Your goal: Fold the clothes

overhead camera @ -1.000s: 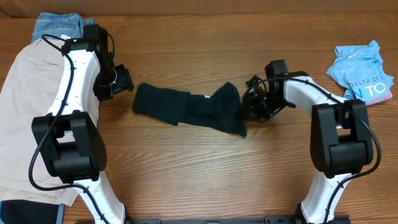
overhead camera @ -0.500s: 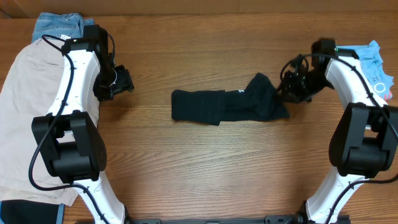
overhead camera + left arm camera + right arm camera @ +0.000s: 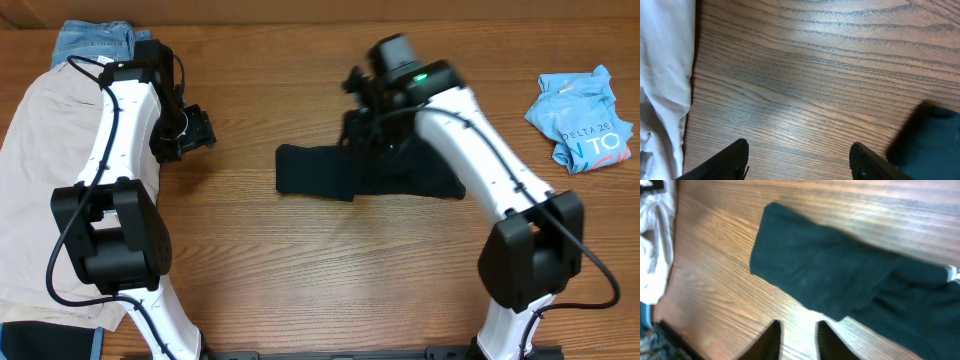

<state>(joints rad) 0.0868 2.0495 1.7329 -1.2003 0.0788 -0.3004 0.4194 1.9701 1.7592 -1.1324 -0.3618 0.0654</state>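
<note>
Left gripper [image 3: 799, 161] and right gripper [image 3: 798, 339] apart, empty. I judge the right may snag several layers of the bunched black T-shirt [image 3: 312, 172].

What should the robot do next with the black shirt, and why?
Probably lower the right gripper onto the edge of the black T-shirt beside it and pinch, to start spreading the cloth. The shirt lies bunched in a narrow strip, not flat, and the right gripper hangs open next to it, holding nothing. The left gripper is open over bare table, farther off.
</note>
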